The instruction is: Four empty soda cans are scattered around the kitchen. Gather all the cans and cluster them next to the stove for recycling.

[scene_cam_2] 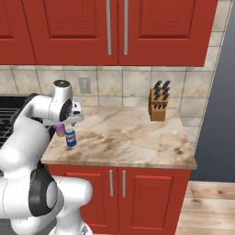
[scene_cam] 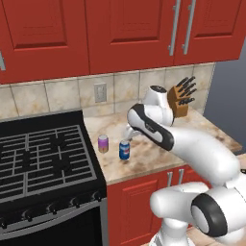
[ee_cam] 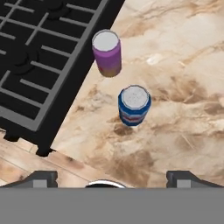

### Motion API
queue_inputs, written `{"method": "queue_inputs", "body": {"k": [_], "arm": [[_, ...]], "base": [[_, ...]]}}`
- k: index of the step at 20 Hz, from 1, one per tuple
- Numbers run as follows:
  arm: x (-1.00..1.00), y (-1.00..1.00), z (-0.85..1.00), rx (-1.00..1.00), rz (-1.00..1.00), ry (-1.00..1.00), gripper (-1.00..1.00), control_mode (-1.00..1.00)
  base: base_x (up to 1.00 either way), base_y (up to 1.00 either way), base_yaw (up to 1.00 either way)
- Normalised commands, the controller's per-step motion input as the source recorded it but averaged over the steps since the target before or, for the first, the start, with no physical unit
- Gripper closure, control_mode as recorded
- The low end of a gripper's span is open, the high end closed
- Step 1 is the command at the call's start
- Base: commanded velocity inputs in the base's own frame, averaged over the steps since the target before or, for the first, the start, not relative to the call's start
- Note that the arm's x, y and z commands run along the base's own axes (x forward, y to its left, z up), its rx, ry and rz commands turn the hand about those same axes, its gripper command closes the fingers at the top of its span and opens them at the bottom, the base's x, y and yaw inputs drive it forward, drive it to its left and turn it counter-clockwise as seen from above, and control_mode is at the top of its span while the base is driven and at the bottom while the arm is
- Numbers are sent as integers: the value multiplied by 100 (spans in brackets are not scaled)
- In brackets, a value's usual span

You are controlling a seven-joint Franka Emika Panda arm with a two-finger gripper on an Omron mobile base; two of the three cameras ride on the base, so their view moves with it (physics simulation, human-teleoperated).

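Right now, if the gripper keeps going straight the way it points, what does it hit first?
Most likely the blue can, which stands upright just ahead of the open gripper on the counter. The purple can is further on, beside the stove. Depth is hard to judge.

Two soda cans, one purple can (ee_cam: 106, 53) and one blue can (ee_cam: 134, 105), one stove (scene_cam: 43, 158), one knife block (scene_cam_2: 158, 106).

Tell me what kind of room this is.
A home kitchen, rendered rather than real. A black gas stove sits beside a beige marble counter, red cabinets hang above, and a knife block stands by the tiled wall.
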Motion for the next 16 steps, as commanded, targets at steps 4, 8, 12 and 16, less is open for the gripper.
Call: {"method": "queue_inputs", "body": {"k": [4,8,12,16], "arm": [[-71,-25,57,1,0,12,-100,-100],[-79,-23,54,1,0,11,-100,-100],[-84,-20,47,0,0,9,-100,-100],[-76,-10,20,0,0,3,-100,-100]], "base": [[0,0,0],[0,0,0],[0,0,0],[0,0,0]]}}
